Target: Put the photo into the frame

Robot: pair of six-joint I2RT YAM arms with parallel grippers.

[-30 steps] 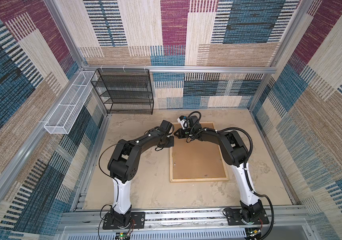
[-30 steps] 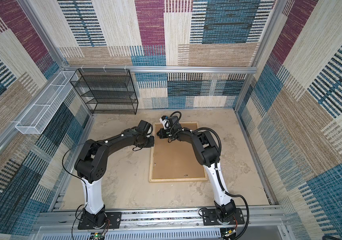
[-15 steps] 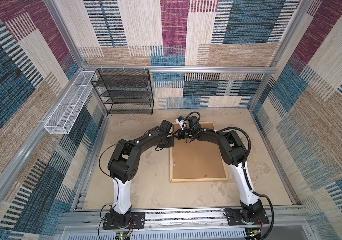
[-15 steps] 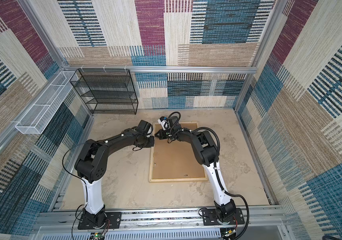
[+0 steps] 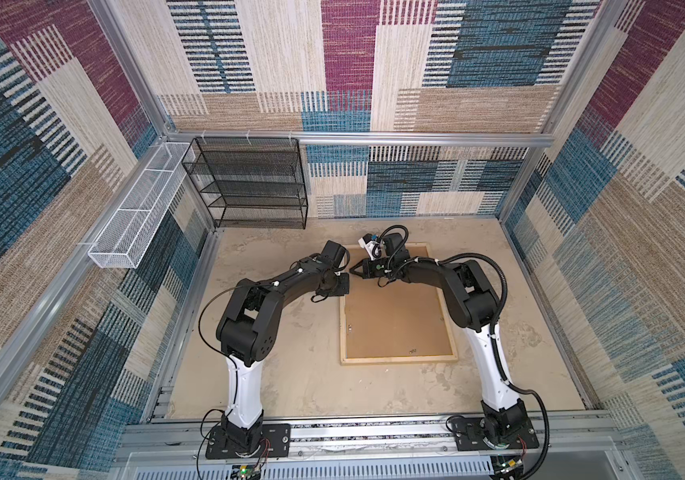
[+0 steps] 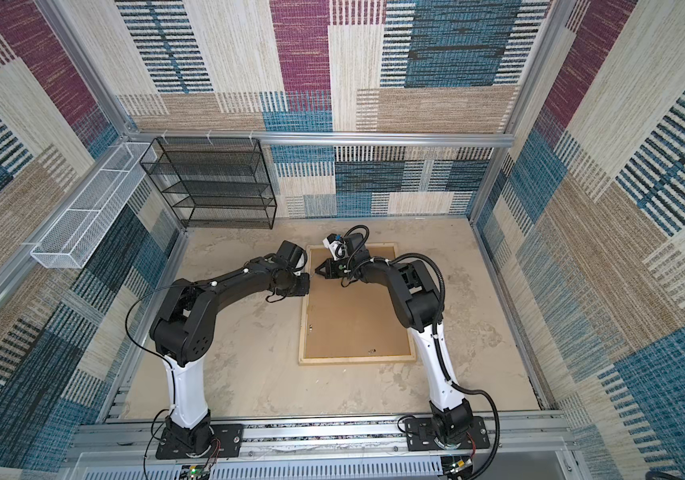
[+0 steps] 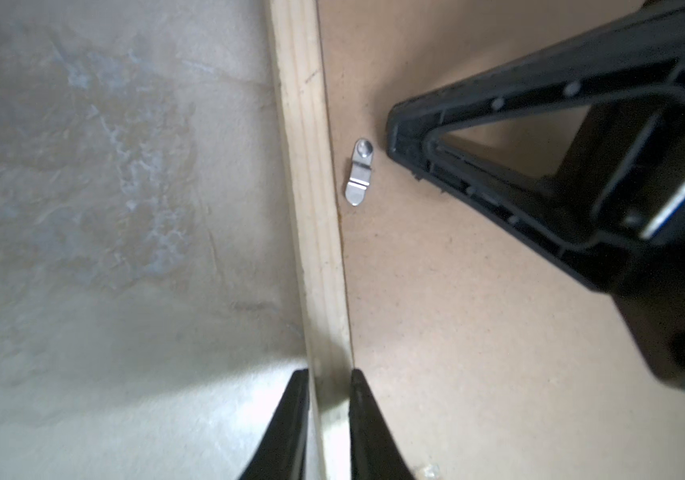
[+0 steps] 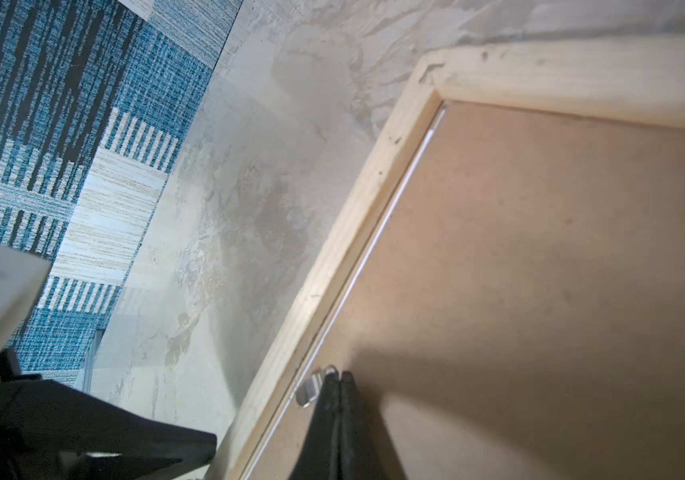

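Note:
The frame (image 5: 399, 359) (image 6: 357, 359) lies face down on the table, with a brown backing board (image 5: 394, 316) inside its pale wood bars. The photo is hidden. My left gripper (image 7: 328, 382) (image 5: 342, 288) straddles the frame's left bar (image 7: 311, 208), its jaws narrowly open with one finger close on each side. My right gripper (image 8: 337, 376) (image 5: 352, 270) is shut and holds nothing. Its tips rest against a small metal turn clip (image 8: 311, 388) (image 7: 359, 172) on the board, beside that bar. A thin white edge shows between board and bar in the right wrist view.
A black wire shelf (image 5: 249, 183) stands at the back left, and a white wire basket (image 5: 141, 208) hangs on the left wall. More small clips (image 5: 413, 351) sit near the board's front edge. The two grippers are a few centimetres apart.
The left jaws have parted a little around the frame's bar. Both arms have stayed almost where they were.

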